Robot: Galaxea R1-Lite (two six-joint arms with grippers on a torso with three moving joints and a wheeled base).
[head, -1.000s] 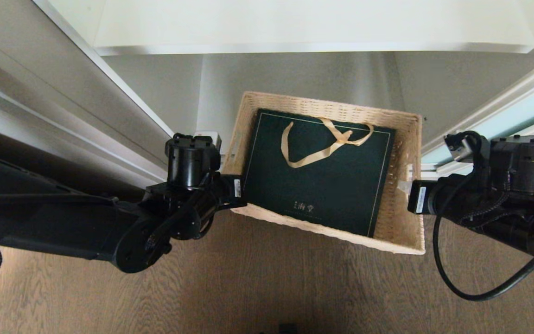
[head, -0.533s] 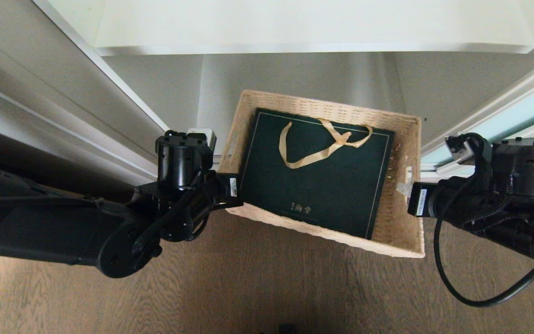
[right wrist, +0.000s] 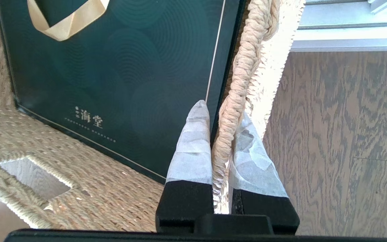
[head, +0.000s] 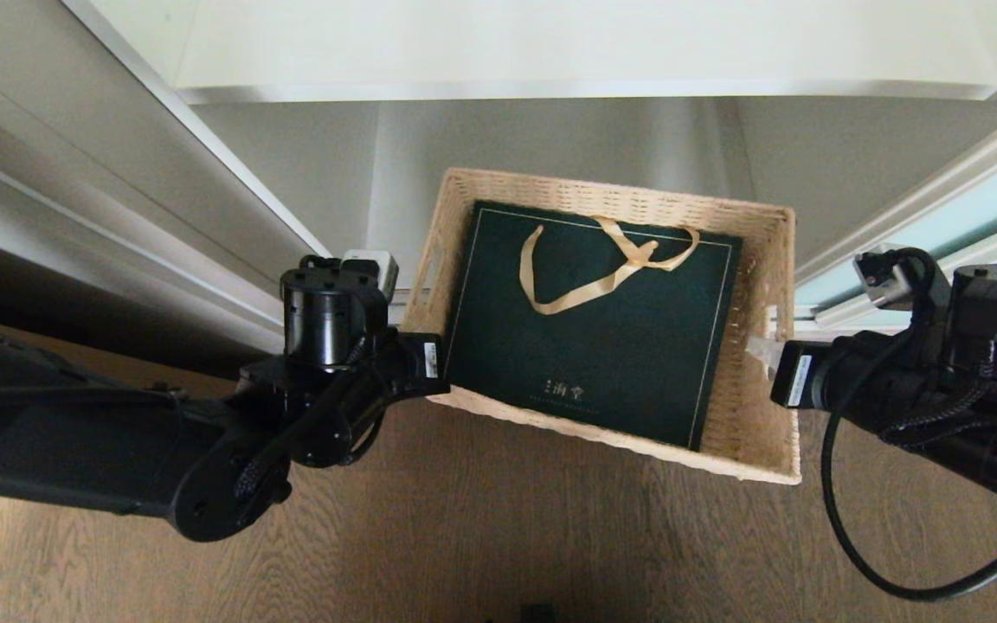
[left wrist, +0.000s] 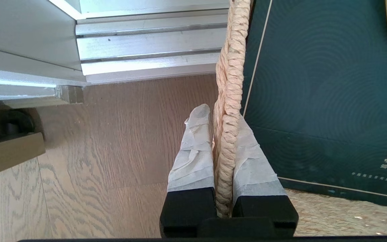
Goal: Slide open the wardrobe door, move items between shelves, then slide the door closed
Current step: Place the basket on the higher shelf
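The tan wicker basket [head: 758, 433] hangs above the wood floor, in front of the open wardrobe. The dark green gift bag [head: 602, 346] lies flat inside it, its gold ribbon on top. My left gripper [head: 440, 368] is shut on the basket's left rim [left wrist: 230, 67]; in the left wrist view the gripper [left wrist: 222, 116] has one taped finger on each side of the braid. My right gripper [head: 765, 353] is shut on the right rim [right wrist: 247, 60], and there too the gripper [right wrist: 223, 109] has the braid between its fingers. The bag [right wrist: 113, 67] lies just inside that rim.
A white shelf [head: 550, 43] juts out above the basket, with a grey recess [head: 308, 164] below it. The pale blue-green sliding door [head: 940, 225] stands at the right. A metal floor track [left wrist: 146, 43] runs along the wardrobe's foot. A wood floor [head: 498, 536] lies underneath.
Both arms have drifted slightly outward and down in the head view, still gripping the basket. The basket has turned a little squarer to the wardrobe.
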